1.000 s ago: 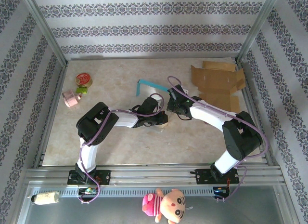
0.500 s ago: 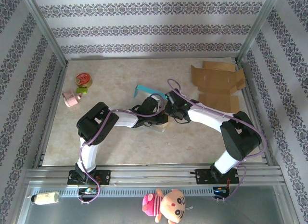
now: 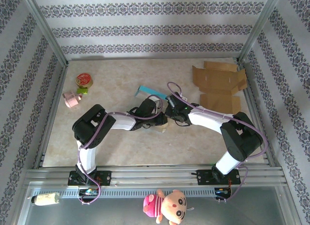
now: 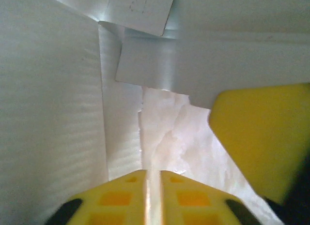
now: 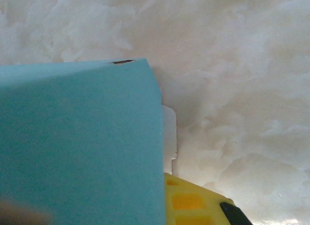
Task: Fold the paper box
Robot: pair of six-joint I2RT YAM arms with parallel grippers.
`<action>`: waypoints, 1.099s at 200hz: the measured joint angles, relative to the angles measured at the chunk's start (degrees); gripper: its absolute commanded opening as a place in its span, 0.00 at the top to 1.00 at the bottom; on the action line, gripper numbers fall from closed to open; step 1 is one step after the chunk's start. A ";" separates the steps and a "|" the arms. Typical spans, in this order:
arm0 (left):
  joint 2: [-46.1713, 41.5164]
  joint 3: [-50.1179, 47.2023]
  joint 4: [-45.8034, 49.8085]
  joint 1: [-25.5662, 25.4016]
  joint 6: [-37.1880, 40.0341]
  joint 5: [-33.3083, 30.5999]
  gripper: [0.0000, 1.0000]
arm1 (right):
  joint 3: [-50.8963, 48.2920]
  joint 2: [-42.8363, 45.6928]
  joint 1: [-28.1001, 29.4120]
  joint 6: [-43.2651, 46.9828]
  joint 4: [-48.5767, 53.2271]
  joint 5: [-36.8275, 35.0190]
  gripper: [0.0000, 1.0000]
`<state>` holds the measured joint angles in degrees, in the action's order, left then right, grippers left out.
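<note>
- One paper box (image 3: pixel 150 91), teal outside and white inside, mid-counter (image 3: pixel 116 75), between two end effectors.
- Left end effector (image 4: pixel 147 179) inside the box, white walls around it, thin white edge between its fingers; cannot tell whether clamped or slightly apart.
- Right end effector (image 3: pixel 170 110) pinched together on the box's teal panel.
- One round tin (image 3: pixel 84 80) and one pink cup (image 3: pixel 72 98) close together at left; brown cardboard (image 3: pixel 218 82) at back right.

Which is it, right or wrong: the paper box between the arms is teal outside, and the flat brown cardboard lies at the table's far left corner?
Wrong in one point: the top external view shows the brown cardboard at the far right corner. The paper box is teal outside.
</note>
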<state>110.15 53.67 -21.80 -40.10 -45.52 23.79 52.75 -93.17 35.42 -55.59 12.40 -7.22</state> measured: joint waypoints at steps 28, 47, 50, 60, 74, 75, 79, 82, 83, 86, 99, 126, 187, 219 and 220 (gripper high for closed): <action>-5.09 -2.97 0.42 0.07 0.20 -2.03 0.75 | 0.00 -0.04 -0.02 0.00 -0.02 -0.04 0.90; -9.09 -4.87 0.98 0.09 0.31 -3.96 0.75 | 0.00 -0.11 -0.02 0.00 0.00 -0.24 0.90; -9.75 -5.25 1.05 0.09 0.33 -4.39 0.75 | 0.00 -0.11 -0.02 0.00 -0.02 -0.26 0.90; -12.79 -6.69 1.64 0.09 0.55 -5.90 0.75 | 0.00 -0.13 -0.02 0.02 0.00 -0.28 0.90; -17.81 -8.17 3.67 0.09 1.42 -8.61 0.74 | 0.00 -0.17 -0.02 0.02 0.00 -0.42 0.90; -18.03 -8.20 3.87 0.09 1.44 -8.79 0.74 | 0.00 -0.17 -0.02 0.02 0.00 -0.42 0.90; -19.50 -8.31 4.79 0.09 1.79 -9.66 0.74 | 0.00 -0.22 -0.02 0.04 0.00 -0.44 0.90; -20.57 -8.31 5.46 0.09 2.03 -10.43 0.74 | 0.00 -0.22 -0.02 0.04 0.00 -0.44 0.90; -21.16 -8.31 5.81 0.09 2.14 -10.78 0.74 | 0.00 -0.22 -0.02 0.04 0.00 -0.44 0.90; -22.47 -8.31 6.47 0.09 2.58 -11.65 0.73 | 0.02 -0.24 -0.02 0.07 0.00 -0.46 0.90; -27.89 -7.85 9.94 0.11 4.22 -15.63 0.67 | 0.02 -0.33 -0.02 0.22 -0.02 -0.50 0.90; -35.12 -1.84 19.63 1.57 7.50 -23.43 0.53 | 0.11 -0.42 -0.02 0.42 -0.02 -0.66 0.90; -30.40 13.09 34.36 14.84 13.53 -20.50 0.30 | 0.50 -0.44 -0.02 1.70 0.28 -0.85 0.90; -24.50 13.44 37.57 17.31 14.47 -12.15 0.29 | 1.31 -0.74 -0.02 2.64 1.27 -0.90 0.90; -24.39 13.44 37.66 17.31 14.49 -12.00 0.29 | 1.33 -0.74 -0.02 2.64 1.29 -0.90 0.90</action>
<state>85.76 67.11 15.86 -22.79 -31.03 11.79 54.08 -93.91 35.40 -52.95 13.69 -8.12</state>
